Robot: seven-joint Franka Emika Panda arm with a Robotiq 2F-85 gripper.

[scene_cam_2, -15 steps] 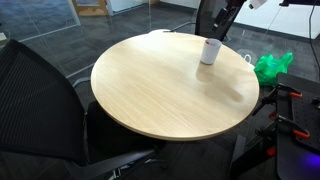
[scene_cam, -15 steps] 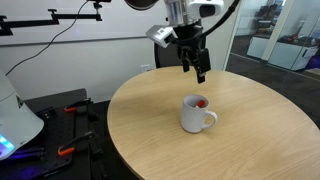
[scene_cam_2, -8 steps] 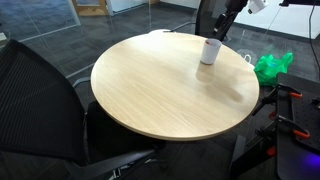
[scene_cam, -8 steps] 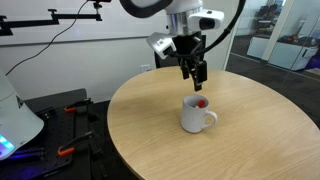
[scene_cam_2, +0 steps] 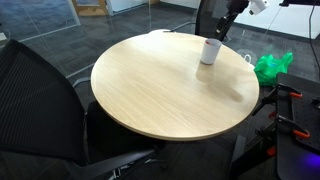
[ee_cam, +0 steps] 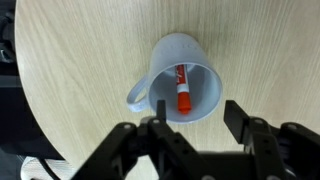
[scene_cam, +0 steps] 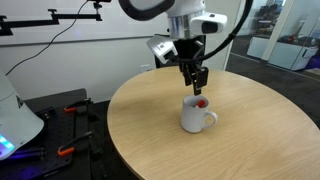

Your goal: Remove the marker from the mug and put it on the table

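A white mug (scene_cam: 196, 115) with a side handle stands on the round tan table (scene_cam: 160, 130); it also shows in an exterior view (scene_cam_2: 209, 52) and in the wrist view (ee_cam: 183, 88). A red and whitish marker (ee_cam: 183, 91) stands inside the mug, its red end visible at the rim (scene_cam: 201, 102). My gripper (scene_cam: 196, 78) hangs open and empty just above the mug. In the wrist view the fingers (ee_cam: 196, 122) straddle the mug's near rim, apart from the marker.
The table (scene_cam_2: 170, 85) edge runs near the mug. A black office chair (scene_cam_2: 40, 110) stands by the table. A green bag (scene_cam_2: 272, 66) lies on the floor. A glass wall (scene_cam: 270, 40) is behind.
My gripper has come down and shifted slightly toward the mug, partly closing. The mug and marker have not moved.
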